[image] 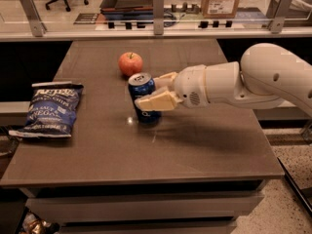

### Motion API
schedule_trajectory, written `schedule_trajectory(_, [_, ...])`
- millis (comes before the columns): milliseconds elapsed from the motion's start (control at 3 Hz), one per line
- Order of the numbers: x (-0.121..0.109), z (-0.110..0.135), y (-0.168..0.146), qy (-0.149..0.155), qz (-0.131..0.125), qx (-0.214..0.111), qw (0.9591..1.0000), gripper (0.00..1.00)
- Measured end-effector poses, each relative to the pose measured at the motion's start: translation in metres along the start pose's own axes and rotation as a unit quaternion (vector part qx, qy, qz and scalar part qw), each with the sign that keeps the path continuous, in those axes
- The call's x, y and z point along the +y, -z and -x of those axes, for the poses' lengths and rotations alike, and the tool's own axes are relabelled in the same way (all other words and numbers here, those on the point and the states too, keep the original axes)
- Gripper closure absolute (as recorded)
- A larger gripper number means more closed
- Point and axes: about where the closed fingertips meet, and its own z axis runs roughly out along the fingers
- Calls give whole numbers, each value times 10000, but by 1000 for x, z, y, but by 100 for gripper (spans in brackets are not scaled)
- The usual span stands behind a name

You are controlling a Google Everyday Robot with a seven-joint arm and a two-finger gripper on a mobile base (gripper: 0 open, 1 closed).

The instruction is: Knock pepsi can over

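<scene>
The pepsi can (141, 87), dark blue with a silver top, stands on the brown table (195, 145) near its middle, leaning slightly with its top to the left. My gripper (147, 90) reaches in from the right and is closed around the can. One cream finger (157, 101) crosses the can's front and the other finger (165, 77) lies behind it. The white arm (253, 79) stretches off to the right.
A red apple (130, 64) sits just behind the can. A flat blue chip bag (51, 110) lies at the table's left edge. A glass-railed counter (156, 26) with boxes runs behind the table. The table's right edge borders speckled floor.
</scene>
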Motion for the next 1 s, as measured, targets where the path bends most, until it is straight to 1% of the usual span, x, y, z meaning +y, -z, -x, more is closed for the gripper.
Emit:
schedule_trajectory(333, [2, -6, 23, -94, -243, 416, 9988, 100])
schedule_trajectory(667, [9, -1, 43, -49, -471, 873, 9951, 100])
schedule_trajectory(1000, [11, 16, 58, 93, -615, 1283, 9898, 100])
